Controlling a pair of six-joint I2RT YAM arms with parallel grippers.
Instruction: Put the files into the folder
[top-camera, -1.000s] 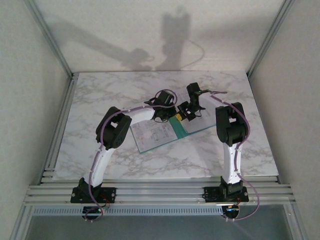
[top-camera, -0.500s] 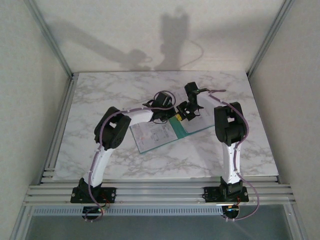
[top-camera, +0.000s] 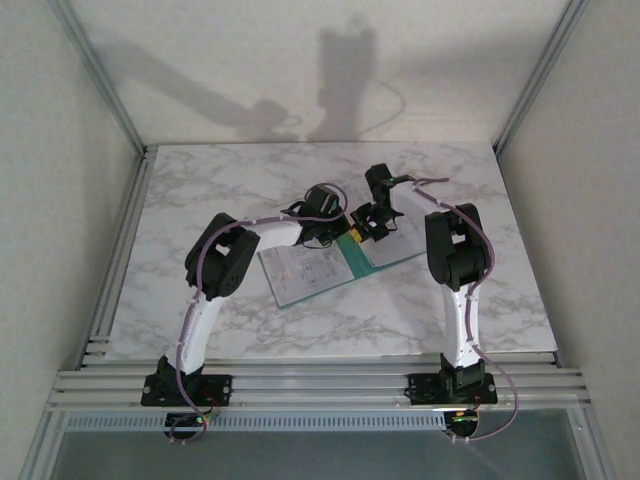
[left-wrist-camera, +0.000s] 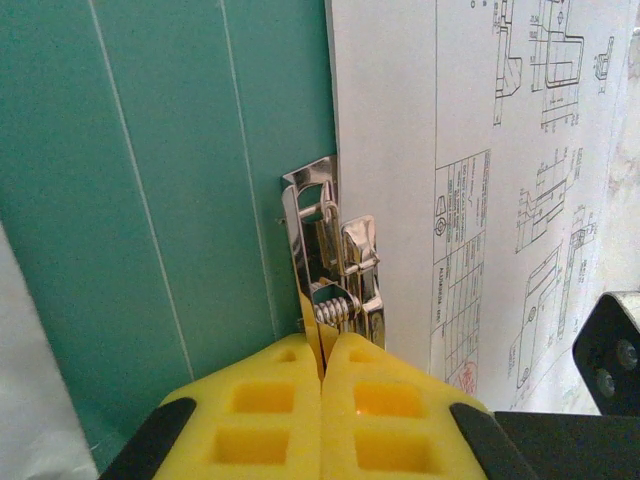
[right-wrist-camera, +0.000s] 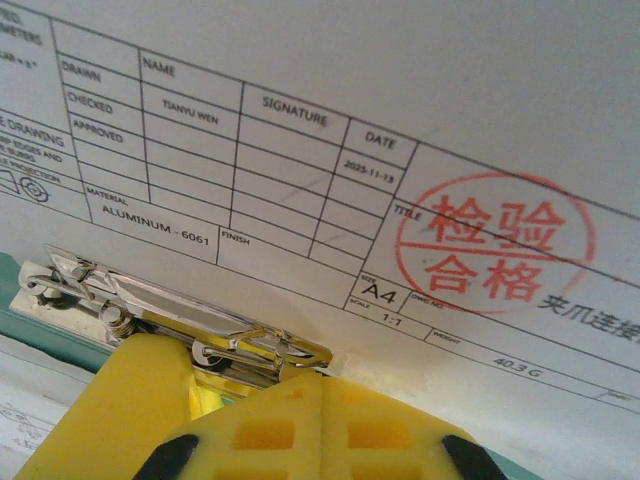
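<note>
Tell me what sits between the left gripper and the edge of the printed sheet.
A metal clip. In the left wrist view it runs from the shut left gripper up along the edge of the sheet, beside the green folder.

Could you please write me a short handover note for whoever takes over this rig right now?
Left hand: shut, tips against the metal clip at the inner edge of the folder. I cannot confirm that it grips the clip.
Right hand: shut, tips at the clip too, over a stamped drawing sheet.
Things: the folder lies open on the table, with the files on it.
Done: files laid on the open folder.
Left: probably secure the sheets under the clip, then close the cover.
</note>
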